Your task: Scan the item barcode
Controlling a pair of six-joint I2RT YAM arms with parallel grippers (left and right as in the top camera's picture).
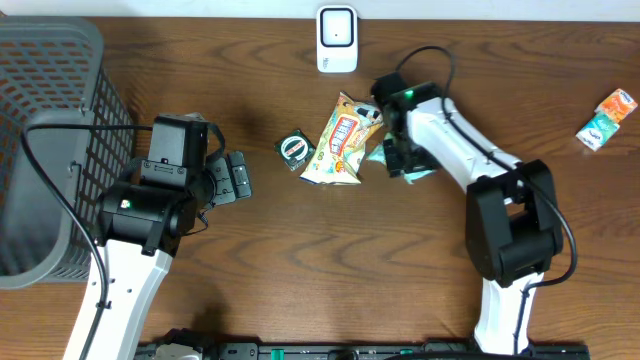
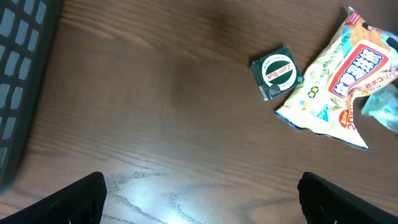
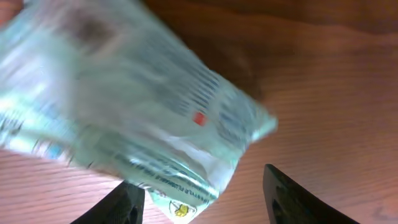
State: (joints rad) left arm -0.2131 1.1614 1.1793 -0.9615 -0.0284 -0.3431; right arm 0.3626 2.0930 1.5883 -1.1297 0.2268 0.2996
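Right gripper (image 1: 400, 158) sits on the translucent teal packet (image 3: 143, 106), centre-right of the overhead frame, just beside the yellow snack bag (image 1: 343, 140). Its fingers stand either side of the packet's lower edge. The wrist view is blurred, but they do not pinch it yet, only straddle it. Left gripper (image 2: 200, 190) is spread wide and empty, lower left.

Risks:
- A corner-only pinch on thin, slick film could let the packet slip out.
- A limp packet may fold and hide its barcode from the white scanner (image 1: 337, 38), top centre.
- Lifting could drag the snack bag along.
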